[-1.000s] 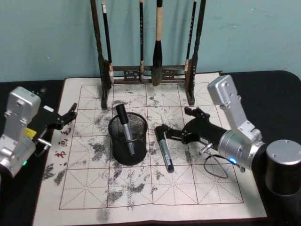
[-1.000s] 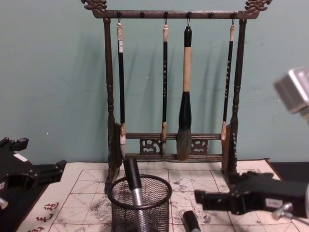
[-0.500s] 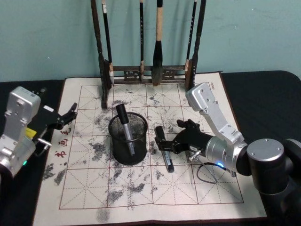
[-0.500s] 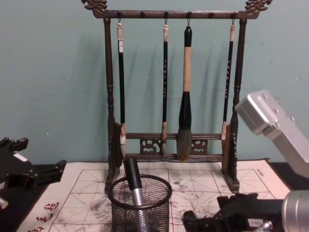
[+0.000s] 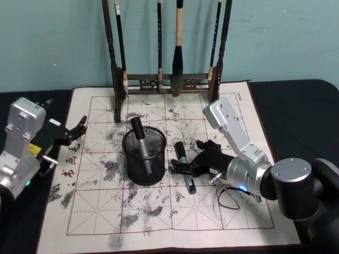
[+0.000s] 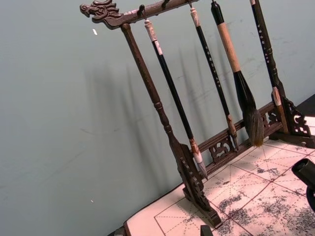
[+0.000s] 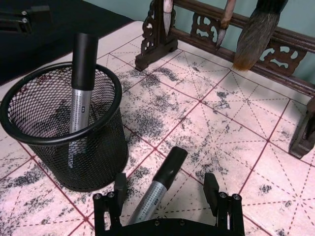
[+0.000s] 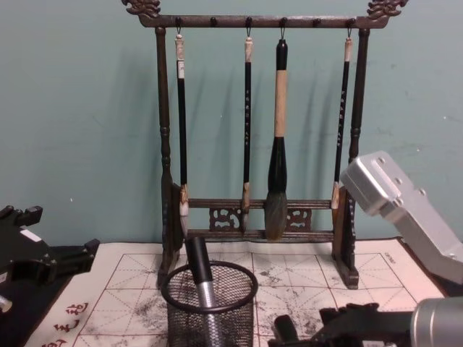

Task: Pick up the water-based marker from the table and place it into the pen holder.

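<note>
Beside the pen holder (image 7: 93,157), the right gripper (image 7: 165,180) straddles the marker (image 7: 170,164), jaws wide, seemingly empty; label illegible.

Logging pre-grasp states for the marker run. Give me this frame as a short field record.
target: black-capped grey marker lying on the ink-stained grid mat, beside the round black wire-mesh pen holder
right gripper: low over that marker, fingers open, one each side of it
left gripper: parked at the mat's left edge
holder contents: one similar marker, leaning
background: dark wooden brush rack, four brushes hanging
stage: marker not yet lifted
</note>
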